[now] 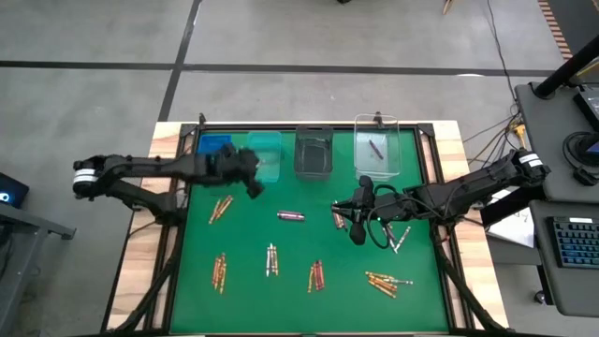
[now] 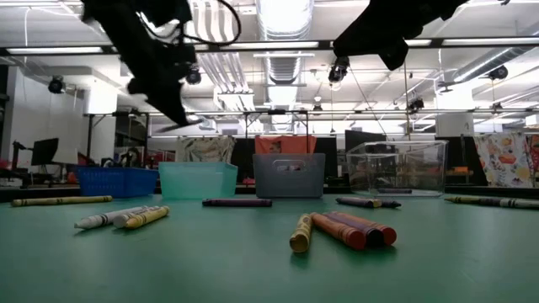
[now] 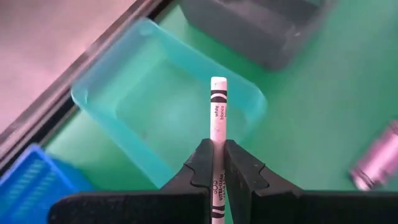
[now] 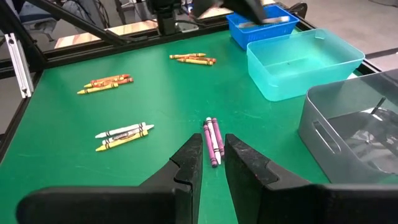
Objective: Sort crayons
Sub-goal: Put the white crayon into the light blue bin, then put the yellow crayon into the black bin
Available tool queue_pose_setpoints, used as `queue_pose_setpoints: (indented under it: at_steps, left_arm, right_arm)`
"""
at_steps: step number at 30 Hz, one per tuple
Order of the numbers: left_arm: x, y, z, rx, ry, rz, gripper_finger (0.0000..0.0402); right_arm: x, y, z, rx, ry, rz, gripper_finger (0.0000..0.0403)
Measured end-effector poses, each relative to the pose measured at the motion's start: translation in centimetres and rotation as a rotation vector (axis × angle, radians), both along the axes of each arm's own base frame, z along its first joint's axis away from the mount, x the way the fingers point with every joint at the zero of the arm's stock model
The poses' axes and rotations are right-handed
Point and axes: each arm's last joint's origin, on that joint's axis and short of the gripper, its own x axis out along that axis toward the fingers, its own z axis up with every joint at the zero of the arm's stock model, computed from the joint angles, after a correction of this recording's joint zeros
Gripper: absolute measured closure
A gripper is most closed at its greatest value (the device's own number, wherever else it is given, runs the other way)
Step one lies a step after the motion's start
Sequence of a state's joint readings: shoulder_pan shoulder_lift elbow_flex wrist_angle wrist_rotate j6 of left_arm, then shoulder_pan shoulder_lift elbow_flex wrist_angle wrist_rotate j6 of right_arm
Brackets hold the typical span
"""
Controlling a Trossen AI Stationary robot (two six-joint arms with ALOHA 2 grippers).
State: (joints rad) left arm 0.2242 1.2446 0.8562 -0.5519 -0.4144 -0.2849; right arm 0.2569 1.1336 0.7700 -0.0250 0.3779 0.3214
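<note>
The left end effector [image 3: 216,171] is clamped on a white crayon [image 3: 217,112] above the teal bin [image 1: 265,154]. The right end effector [image 4: 212,163], slightly parted and empty, hovers just short of three crayons [image 4: 213,138] lying on the green surface [image 1: 299,245].

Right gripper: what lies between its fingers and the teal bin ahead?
In the right wrist view, only a small purple and white crayon bundle lies just beyond the right gripper; bare green mat follows up to the teal bin.

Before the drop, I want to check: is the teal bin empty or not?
Empty: the left wrist view shows only the bare floor of the teal bin behind the white crayon in the left gripper.
</note>
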Motion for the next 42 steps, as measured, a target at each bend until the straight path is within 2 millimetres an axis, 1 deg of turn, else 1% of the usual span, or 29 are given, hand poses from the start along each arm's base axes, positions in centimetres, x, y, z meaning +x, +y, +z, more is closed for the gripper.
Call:
queue_pose_setpoints:
  at_steps: [4,7,10,13,18,22,34,39,42]
  left_arm:
    - [0.2,4.7,-0.5,-0.027,-0.066,0.022,0.0401]
    - [-0.1,7.5,-1.4,-0.075,-0.095,0.064,0.0401]
    - [-0.5,9.4,-2.6,-0.102,-0.073,0.124,0.0402]
    - [-0.6,10.6,-3.7,-0.117,-0.050,0.164,0.0402]
    - [-0.3,11.0,-4.9,-0.142,-0.012,0.169,0.0402]
    - [-0.2,11.0,-5.2,-0.147,-0.005,0.170,0.0401]
    - [-0.2,11.0,-5.2,-0.145,-0.003,0.168,0.0355]
    - [-0.2,11.0,-5.1,-0.143,-0.005,0.165,0.0353]
    - [-0.2,10.6,-4.4,-0.128,-0.023,0.147,0.0354]
  right_arm:
    - [0.0,0.0,0.0,-0.004,0.001,0.002,0.0346]
    - [0.0,0.0,0.0,-0.005,0.001,0.002,0.0346]
    - [0.0,0.0,0.0,-0.006,0.001,0.003,0.0346]
    - [0.0,0.0,0.0,-0.009,0.000,-0.002,0.0346]
    - [0.0,-0.1,0.0,-0.014,-0.001,-0.012,0.0346]
    - [0.0,0.0,0.0,-0.014,-0.001,-0.012,0.0346]
    - [0.0,-0.1,0.0,-0.004,-0.003,-0.018,0.0346]
    - [0.0,-0.1,0.0,0.009,-0.005,-0.024,0.0346]
    - [0.0,-0.1,0.0,0.010,-0.005,-0.024,0.0346]
